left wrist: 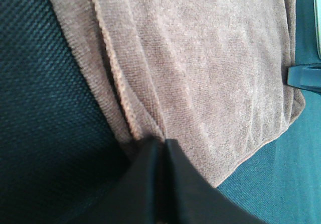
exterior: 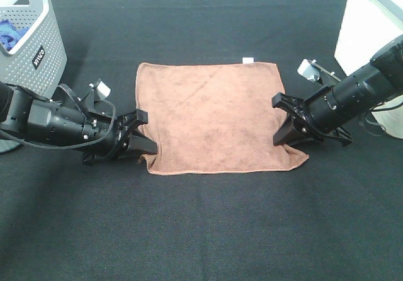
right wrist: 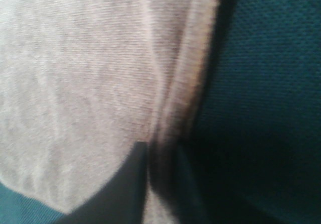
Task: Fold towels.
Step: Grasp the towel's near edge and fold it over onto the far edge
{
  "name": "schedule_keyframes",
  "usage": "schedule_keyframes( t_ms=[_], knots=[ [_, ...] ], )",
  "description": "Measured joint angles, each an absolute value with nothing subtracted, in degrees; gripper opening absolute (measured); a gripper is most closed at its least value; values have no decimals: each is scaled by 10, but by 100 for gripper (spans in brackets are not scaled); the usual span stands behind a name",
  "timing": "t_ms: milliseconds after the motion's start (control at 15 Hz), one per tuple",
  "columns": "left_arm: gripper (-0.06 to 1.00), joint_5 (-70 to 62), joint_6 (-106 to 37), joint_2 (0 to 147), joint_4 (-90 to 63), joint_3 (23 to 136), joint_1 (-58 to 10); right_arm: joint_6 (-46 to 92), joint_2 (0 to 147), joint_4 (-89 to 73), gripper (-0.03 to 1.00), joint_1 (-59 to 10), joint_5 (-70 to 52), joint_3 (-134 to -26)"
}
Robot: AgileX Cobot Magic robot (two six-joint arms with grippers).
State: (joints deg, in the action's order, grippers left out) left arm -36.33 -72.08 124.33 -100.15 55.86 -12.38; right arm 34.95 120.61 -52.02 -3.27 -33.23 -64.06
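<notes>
The reddish-brown towel (exterior: pixel 214 114) lies spread flat on the black table, with its small white tag (exterior: pixel 248 60) at the far edge. My left gripper (exterior: pixel 143 137) is at the towel's left edge near the front corner. In the left wrist view the left gripper (left wrist: pixel 161 146) is shut, pinching a raised ridge of the towel (left wrist: pixel 210 73). My right gripper (exterior: pixel 284 128) is at the right edge near the front corner. In the right wrist view the right gripper (right wrist: pixel 156 156) is shut on the hem of the towel (right wrist: pixel 75 73).
A grey perforated basket (exterior: pixel 38 48) stands at the far left, with something blue inside. A white box-like object (exterior: pixel 368 22) stands at the far right. The black table cloth (exterior: pixel 201 230) extends in front of the towel.
</notes>
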Motion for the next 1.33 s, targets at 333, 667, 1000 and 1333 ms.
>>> schedule_keyframes(
  t_ms=[333, 667, 1000, 1333],
  knots=[
    [0, -373, -638, 1228, -904, 558, -104, 333, 1207, -517, 0, -33, -343, -641],
    [0, -380, -538, 1182, -761, 558, -80, 317, 1186, -489, 0, -35, -382, -633],
    [0, -449, -448, 1136, -647, 550, -80, 254, 1108, -408, 0, -37, -424, -599],
    [0, -433, -439, 1058, -633, 421, -81, 253, 1087, -407, 0, -37, -414, -494]
  ],
)
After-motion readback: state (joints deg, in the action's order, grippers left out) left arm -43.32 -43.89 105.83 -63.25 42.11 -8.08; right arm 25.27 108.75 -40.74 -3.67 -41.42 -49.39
